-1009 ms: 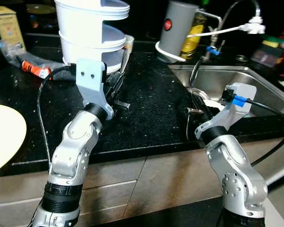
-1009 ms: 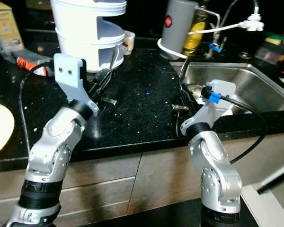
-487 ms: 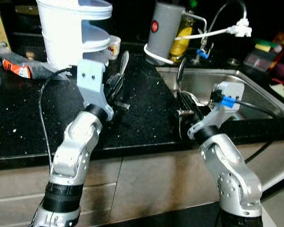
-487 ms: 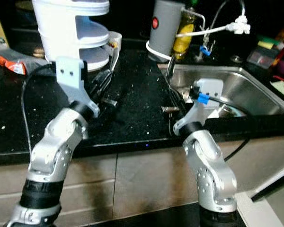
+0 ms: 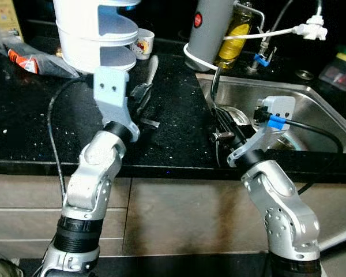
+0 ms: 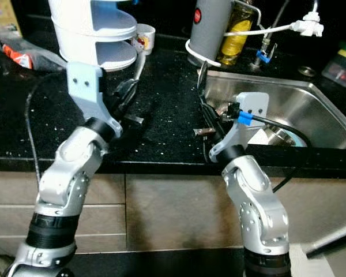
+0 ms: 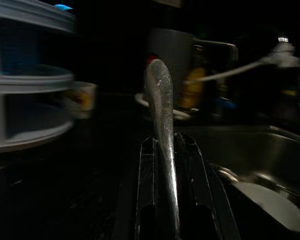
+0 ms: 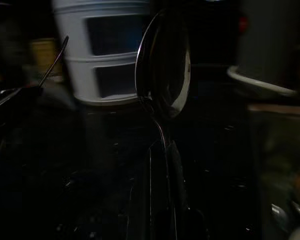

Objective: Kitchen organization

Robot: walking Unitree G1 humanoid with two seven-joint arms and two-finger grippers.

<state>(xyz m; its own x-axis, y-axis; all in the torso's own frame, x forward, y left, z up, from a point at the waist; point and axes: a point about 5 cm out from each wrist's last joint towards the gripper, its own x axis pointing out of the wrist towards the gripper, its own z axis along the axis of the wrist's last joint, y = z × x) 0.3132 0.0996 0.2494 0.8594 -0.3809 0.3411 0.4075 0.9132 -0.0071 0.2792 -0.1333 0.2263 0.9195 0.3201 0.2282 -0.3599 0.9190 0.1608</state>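
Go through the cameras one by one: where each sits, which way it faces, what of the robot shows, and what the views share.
Head eyes: look down at the black speckled countertop and steel sink; both silver arms show.
Left wrist: looks along the left gripper, shut on a flat silver utensil.
Right wrist: looks along the right gripper, shut on a silver spoon.
Shared: white tiered container, grey cylinder.

Two spoons are in view, one [image 5: 151,70] in the left gripper [image 5: 143,95] and one [image 5: 215,81] in the right gripper [image 5: 222,124]. There is one white tiered rack [image 5: 95,32], one small cup [image 5: 142,44], one grey cylinder [image 5: 211,26] and one yellow bottle [image 5: 237,32]. One sink [image 5: 311,104], one tap [image 5: 308,26] and one orange packet [image 5: 20,57] complete the count.
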